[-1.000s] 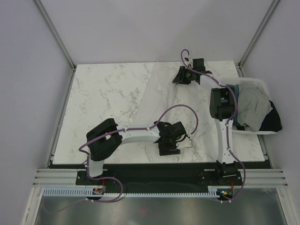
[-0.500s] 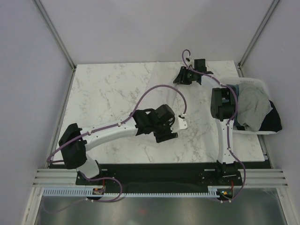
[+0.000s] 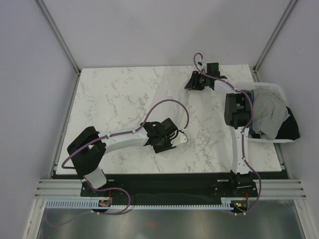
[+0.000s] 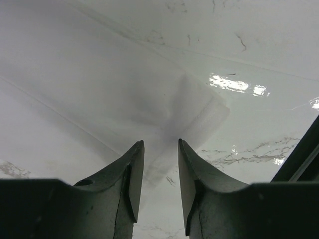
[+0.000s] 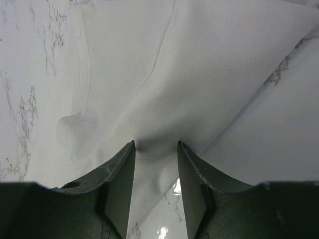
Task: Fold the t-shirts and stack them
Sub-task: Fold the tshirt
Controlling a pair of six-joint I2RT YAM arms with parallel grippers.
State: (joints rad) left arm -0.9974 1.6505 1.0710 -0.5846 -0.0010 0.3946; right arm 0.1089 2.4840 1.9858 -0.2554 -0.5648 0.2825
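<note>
A white t-shirt [image 3: 174, 94] is lying across the marble counter [image 3: 109, 99], to the left of a white bin [image 3: 271, 85] that is sitting at the counter's right edge. Two robot arms are reaching over the shirt.

The right gripper [image 3: 193, 82] is reaching just left of the bin's far corner. Its jaws are partly open over the cloth. The fabric is lying loose below them.

The left gripper [image 3: 174, 142] is working farther left of the bin and nearer the arm bases. Its jaws are apart above the same shirt, with nothing between them. Working at two far-apart points like this looks meant to flatten the shirt or carry one end over for a fold.

Inside the bin, a light grey t-shirt [image 3: 269, 114] is lying heaped over a black t-shirt [image 3: 291, 129] that is spilling over the rim. A sliver of a teal-blue t-shirt [image 3: 252, 94] is showing beside the right arm. These seem to be waiting their turn.

From above, the white cloth is blending into the pale counter, so most of its outline is lost. I cannot tell whether each gripper is over hem, sleeve or shoulder. The right arm is covering part of the bin.
</note>
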